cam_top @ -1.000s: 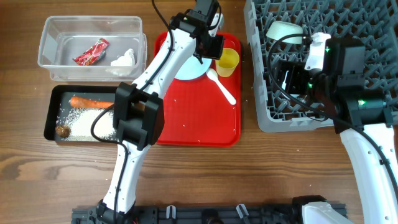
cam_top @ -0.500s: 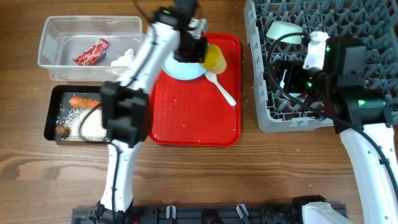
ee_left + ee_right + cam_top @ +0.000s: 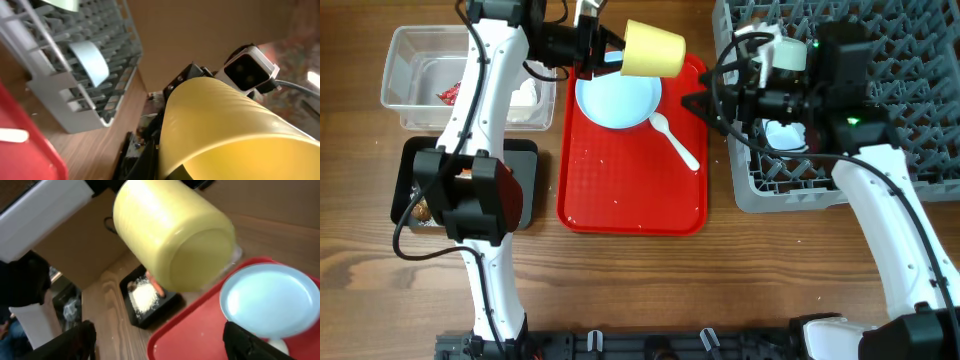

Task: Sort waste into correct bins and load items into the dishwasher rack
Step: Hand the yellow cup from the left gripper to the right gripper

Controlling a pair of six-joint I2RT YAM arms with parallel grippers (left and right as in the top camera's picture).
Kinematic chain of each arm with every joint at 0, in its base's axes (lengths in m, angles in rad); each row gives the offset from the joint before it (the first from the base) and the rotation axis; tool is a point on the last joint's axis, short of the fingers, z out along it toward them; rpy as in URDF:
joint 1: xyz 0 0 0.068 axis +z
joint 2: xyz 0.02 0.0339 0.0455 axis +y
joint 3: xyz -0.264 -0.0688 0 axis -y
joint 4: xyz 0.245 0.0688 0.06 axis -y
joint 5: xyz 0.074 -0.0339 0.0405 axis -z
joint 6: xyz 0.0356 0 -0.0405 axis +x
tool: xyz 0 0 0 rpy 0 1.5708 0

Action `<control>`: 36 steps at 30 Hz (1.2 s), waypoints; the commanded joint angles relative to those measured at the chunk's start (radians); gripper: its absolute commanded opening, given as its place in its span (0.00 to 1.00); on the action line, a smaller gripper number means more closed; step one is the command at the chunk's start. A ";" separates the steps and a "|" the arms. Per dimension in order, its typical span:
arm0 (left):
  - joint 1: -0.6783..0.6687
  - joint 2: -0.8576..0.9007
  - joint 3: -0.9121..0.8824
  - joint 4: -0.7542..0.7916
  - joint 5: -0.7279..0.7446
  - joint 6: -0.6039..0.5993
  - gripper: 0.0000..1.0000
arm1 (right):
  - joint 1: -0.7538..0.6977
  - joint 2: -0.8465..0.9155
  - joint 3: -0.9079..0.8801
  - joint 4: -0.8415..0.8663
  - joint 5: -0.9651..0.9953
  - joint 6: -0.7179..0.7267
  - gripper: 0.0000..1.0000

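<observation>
Cup handover: your left hand (image 3: 608, 50) grips the yellow cup (image 3: 652, 49) aloft; your right hand (image 3: 700, 103), fingers spread and empty, should take it for the rack (image 3: 910, 60).

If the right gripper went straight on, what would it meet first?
Most likely the small yellow cup held sideways in the left gripper, dead ahead of its camera; depth is unclear.

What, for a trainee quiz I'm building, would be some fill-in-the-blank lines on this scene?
The cup in the left fingers is ____.
The round plate lies on the ____ tray.
The spoon on that tray is ____.
The right fingers are ____, gripping nothing.
Missing: yellow; red; white; open.
</observation>
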 commanded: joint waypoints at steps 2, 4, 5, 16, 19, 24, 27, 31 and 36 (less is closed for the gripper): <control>-0.018 -0.008 0.003 -0.003 0.090 0.023 0.04 | 0.028 0.012 0.004 0.109 -0.027 -0.006 0.83; -0.034 -0.008 0.003 -0.019 0.090 0.023 0.04 | 0.031 0.012 0.004 0.154 0.006 0.016 0.83; -0.040 -0.008 0.003 -0.023 0.091 0.023 0.04 | 0.031 0.012 0.004 0.163 0.028 0.021 0.83; -0.089 -0.009 0.003 -0.168 0.105 0.024 0.04 | 0.028 0.028 0.004 0.246 0.060 0.031 0.84; -0.085 -0.009 0.003 -0.180 0.105 0.024 0.04 | 0.013 0.028 0.004 0.251 0.060 0.031 0.84; -0.063 -0.014 0.003 -0.244 0.105 0.024 0.04 | -0.040 0.028 0.004 0.247 0.006 0.031 0.83; -0.063 -0.035 0.003 -0.274 0.119 0.019 0.04 | -0.043 0.028 0.004 0.248 -0.065 0.030 0.78; -0.064 -0.082 0.003 -0.273 0.134 0.020 0.04 | -0.042 0.028 0.004 0.271 -0.153 0.031 0.77; -0.084 -0.100 0.003 -0.273 0.117 0.020 0.04 | -0.028 0.028 0.004 0.373 -0.326 0.032 0.73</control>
